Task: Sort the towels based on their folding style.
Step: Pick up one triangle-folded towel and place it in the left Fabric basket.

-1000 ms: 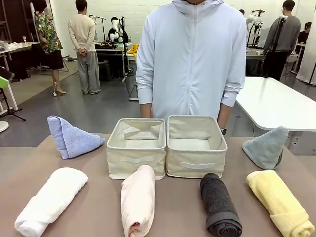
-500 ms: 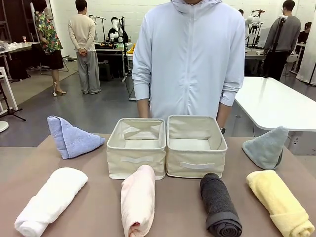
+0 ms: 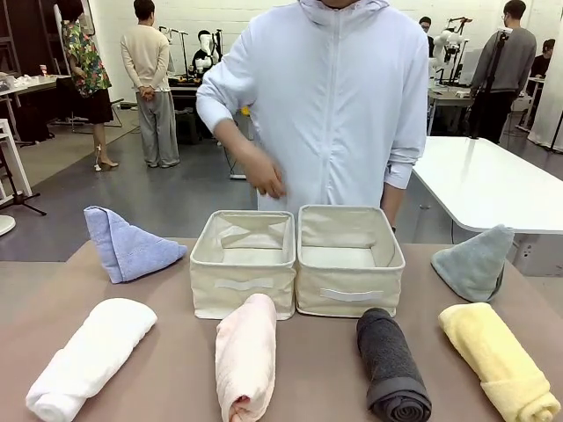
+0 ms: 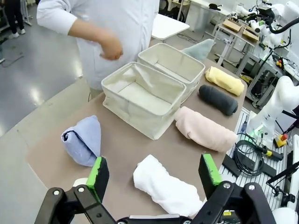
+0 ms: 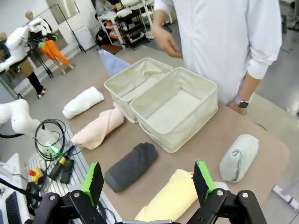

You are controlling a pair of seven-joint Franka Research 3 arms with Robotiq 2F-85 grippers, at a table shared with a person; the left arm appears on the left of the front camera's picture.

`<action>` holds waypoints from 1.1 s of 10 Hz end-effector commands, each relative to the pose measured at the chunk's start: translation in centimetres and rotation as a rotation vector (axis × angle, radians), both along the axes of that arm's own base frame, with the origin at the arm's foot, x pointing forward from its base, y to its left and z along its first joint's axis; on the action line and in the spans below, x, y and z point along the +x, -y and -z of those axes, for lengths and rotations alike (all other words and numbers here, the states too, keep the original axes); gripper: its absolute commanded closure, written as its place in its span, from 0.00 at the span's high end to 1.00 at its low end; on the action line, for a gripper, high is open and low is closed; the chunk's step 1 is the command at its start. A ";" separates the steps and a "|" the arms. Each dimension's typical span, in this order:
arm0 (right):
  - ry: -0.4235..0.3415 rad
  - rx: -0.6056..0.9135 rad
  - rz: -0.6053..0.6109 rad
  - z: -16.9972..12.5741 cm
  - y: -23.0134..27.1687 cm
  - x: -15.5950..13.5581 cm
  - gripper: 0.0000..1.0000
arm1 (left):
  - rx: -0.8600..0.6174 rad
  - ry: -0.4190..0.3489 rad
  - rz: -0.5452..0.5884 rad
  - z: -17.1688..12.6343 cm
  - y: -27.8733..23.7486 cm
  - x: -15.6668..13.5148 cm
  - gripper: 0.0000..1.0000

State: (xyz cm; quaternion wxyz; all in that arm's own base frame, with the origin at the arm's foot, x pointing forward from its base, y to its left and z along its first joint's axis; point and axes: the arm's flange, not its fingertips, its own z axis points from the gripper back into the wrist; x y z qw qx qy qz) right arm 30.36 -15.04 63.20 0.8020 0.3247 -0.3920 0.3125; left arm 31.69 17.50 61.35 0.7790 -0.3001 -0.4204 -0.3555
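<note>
Along the table's near edge lie four rolled towels: white [image 3: 92,356], pale pink [image 3: 246,356], dark grey [image 3: 393,365] and yellow [image 3: 497,360]. A light blue folded triangle [image 3: 132,246] stands at the far left, a grey-green one [image 3: 475,262] at the far right. My left gripper [image 4: 153,163] hangs open high above the white roll [image 4: 168,189], with the blue triangle [image 4: 84,140] to its left. My right gripper [image 5: 148,173] is open high above the dark grey roll [image 5: 131,165] and the yellow roll [image 5: 170,196]. Neither holds anything.
Two beige fabric bins [image 3: 242,286] [image 3: 347,294] stand side by side at the table's middle, both empty. A person in a pale jacket stands behind them with one hand [image 3: 264,176] raised above the left bin. A white table [image 3: 493,185] stands at the back right.
The person has lifted one hand from their side to in front of their chest, above the left bin. Towels, bins and grippers are as before.
</note>
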 end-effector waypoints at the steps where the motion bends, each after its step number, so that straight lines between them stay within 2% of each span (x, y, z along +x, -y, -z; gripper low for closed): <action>1: 0.011 0.011 -0.016 0.1 0.0 0.4 1.00 | 0.000 0.020 0.013 -0.2 -0.1 0.2 1.00; 11: 0.011 0.011 -0.016 0.1 0.0 0.4 1.00 | 0.000 0.020 0.013 -0.2 -0.1 0.2 1.00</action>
